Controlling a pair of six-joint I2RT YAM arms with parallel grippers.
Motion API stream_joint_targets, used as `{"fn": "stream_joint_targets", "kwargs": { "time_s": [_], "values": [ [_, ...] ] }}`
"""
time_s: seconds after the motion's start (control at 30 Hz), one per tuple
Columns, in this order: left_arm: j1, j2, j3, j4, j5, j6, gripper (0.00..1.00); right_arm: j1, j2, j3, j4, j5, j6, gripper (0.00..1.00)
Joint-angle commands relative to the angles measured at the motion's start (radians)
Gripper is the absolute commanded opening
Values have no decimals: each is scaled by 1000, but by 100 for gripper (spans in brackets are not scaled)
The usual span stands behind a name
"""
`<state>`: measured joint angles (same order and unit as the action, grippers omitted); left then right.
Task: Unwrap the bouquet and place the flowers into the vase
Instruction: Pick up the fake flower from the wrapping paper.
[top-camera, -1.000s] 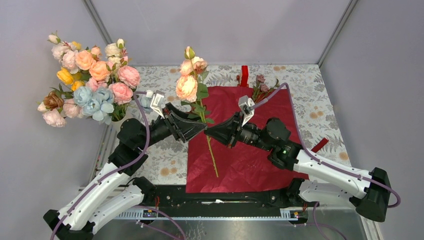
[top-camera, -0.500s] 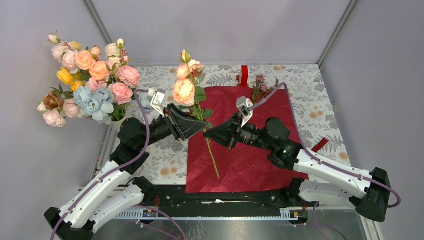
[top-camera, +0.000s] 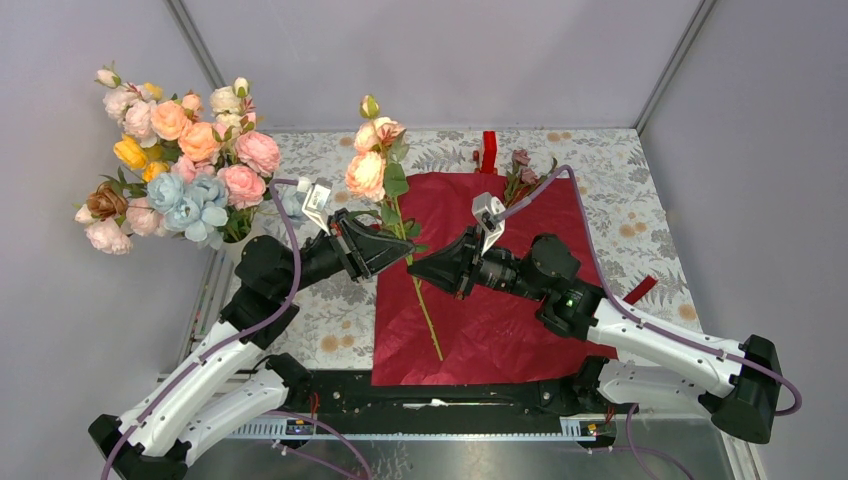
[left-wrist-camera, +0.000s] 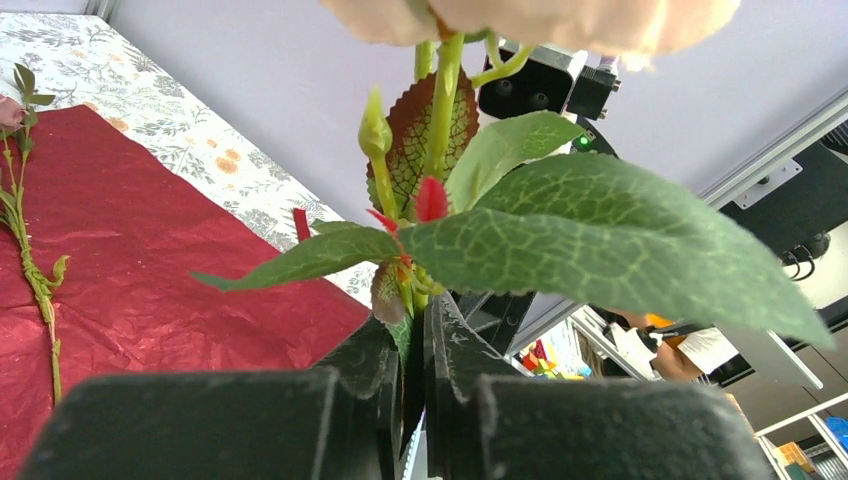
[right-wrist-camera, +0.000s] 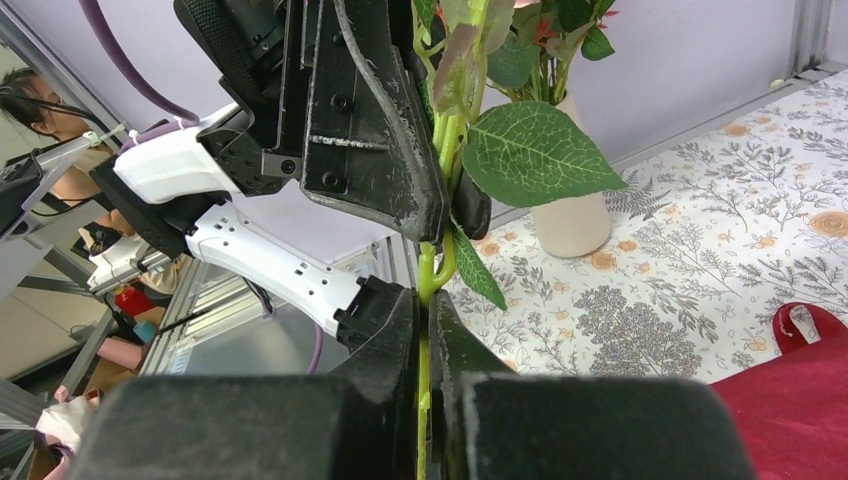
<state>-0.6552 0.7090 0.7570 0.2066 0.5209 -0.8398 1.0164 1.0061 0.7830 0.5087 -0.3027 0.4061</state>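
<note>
A long-stemmed flower with peach blooms (top-camera: 366, 175) stands tilted above the opened dark red wrapping paper (top-camera: 500, 310). My left gripper (top-camera: 404, 254) is shut on its leafy stem (left-wrist-camera: 412, 290) just below the big leaves. Directly under it, my right gripper (top-camera: 415, 267) is shut on the same green stem (right-wrist-camera: 425, 275). The stem's lower end hangs down over the paper (top-camera: 432, 335). A small pink-mauve flower (top-camera: 520, 172) lies at the paper's back edge. The white vase (right-wrist-camera: 572, 225) stands at the left, holding a large bunch.
The large bunch of peach, pink, yellow and blue blooms (top-camera: 180, 160) spreads over the table's left side. Red ribbon pieces lie at the back (top-camera: 488, 150) and right (top-camera: 640, 290). Grey walls close in the floral-patterned table (top-camera: 620, 200).
My left gripper has closed on the stem above the right gripper's hold. The flower head has leaned a little to the left.
</note>
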Motion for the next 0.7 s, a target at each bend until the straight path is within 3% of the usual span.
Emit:
{"fn": "stream_joint_targets", "kwargs": {
  "time_s": [0.0,0.03,0.1,0.3,0.43,0.57,0.67],
  "values": [
    [-4,-8,6,71,21,-5,0,8,-10,34,23,34,-15,0],
    [-4,-8,5,70,22,4,0,8,-15,31,21,45,-16,0],
    [-4,-10,14,51,22,49,0,8,-27,22,20,70,-15,10],
    [-4,-23,128,-218,-21,358,0,8,-87,-11,-16,157,-29,54],
    [-4,-40,202,-424,-149,608,0,8,-132,-47,-53,258,-44,75],
    [5,-37,242,-560,-341,771,0,8,-176,-63,-143,449,-73,80],
    [56,-46,245,-579,-402,829,0,8,-216,-86,-196,596,-97,87]
  ]
}}
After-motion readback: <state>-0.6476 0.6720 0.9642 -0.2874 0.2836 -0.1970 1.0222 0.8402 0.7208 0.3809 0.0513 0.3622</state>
